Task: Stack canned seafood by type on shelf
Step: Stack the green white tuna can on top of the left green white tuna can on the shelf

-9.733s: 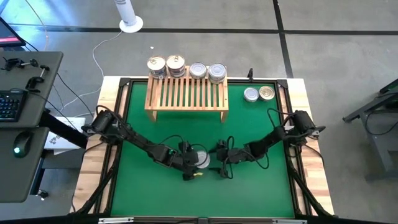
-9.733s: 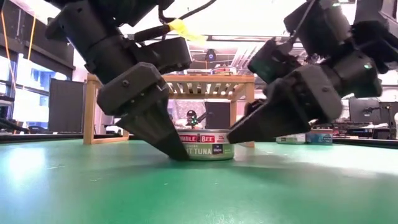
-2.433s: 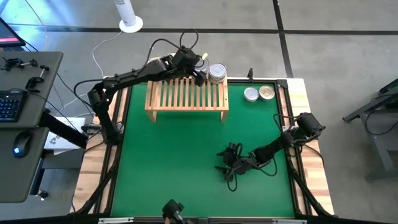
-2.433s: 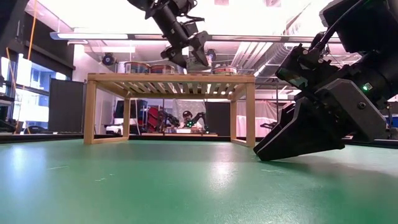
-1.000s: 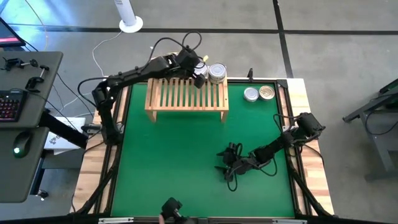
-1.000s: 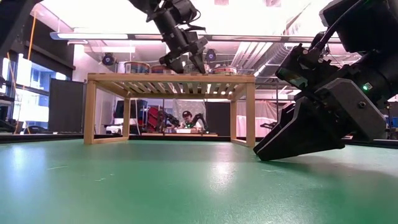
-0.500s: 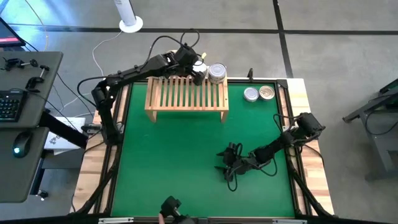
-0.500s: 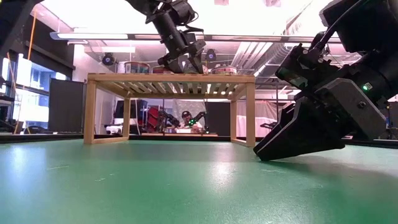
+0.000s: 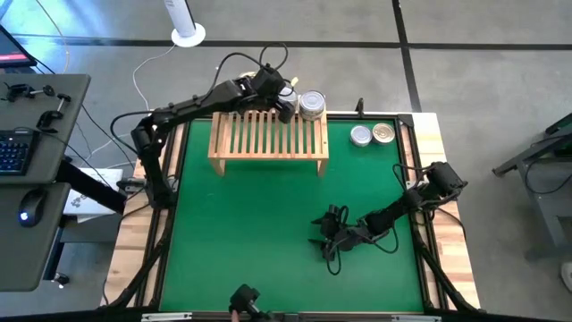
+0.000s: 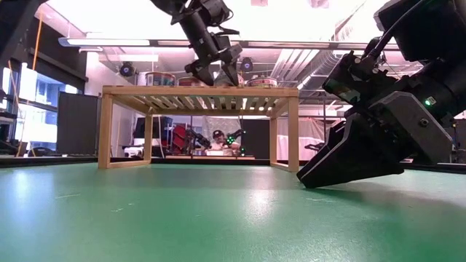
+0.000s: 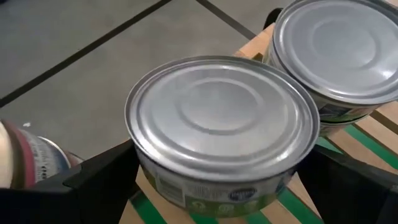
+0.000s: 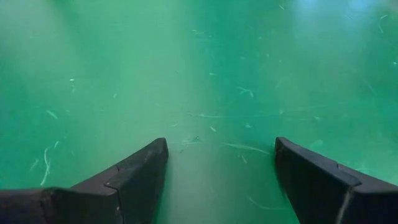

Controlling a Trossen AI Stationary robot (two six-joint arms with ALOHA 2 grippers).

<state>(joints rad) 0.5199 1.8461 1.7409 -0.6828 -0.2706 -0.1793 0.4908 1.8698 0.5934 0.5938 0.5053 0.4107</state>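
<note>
left gripper jaws spread around silver tin on shelf; right gripper jaws spread, empty.

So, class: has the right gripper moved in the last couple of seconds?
No. The right gripper sits at the same spot on the green mat, equally far from the shelf.

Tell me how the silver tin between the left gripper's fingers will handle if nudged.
The short round silver tin looks rigid and squat, so it probably slides rather than tips. Its smooth metal wall may slip between open fingers. On the slatted light-wood shelf it likely stays flat.
</note>
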